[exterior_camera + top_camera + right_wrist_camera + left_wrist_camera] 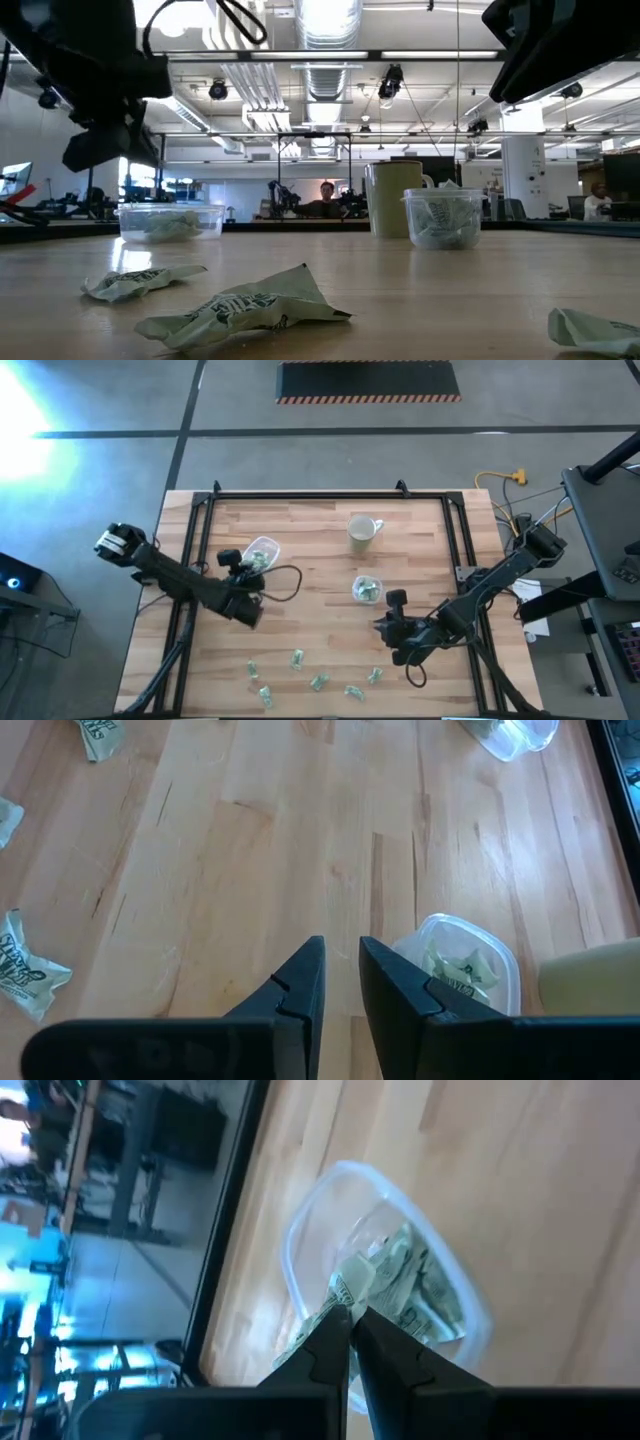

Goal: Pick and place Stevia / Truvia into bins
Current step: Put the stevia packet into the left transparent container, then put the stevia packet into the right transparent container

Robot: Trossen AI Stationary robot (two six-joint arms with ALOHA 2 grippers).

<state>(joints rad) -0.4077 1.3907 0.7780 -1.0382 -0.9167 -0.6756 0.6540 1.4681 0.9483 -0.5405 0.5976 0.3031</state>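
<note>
Left claw [350,1318] pinched on green-and-white packet [352,1278] above wider clear bin [300,1240]; right claw [340,965] slightly parted, seemingly empty, over surface [250,850].

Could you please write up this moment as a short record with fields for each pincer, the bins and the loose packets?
left pincer: shut on a green-and-white paper sweetener packet, above the wider clear plastic bin
right pincer: slightly open, empty, near the smaller clear plastic cup
bins: both hold packets
loose packets: several at the wooden table's near edge
pale mug: beyond the cup
</note>
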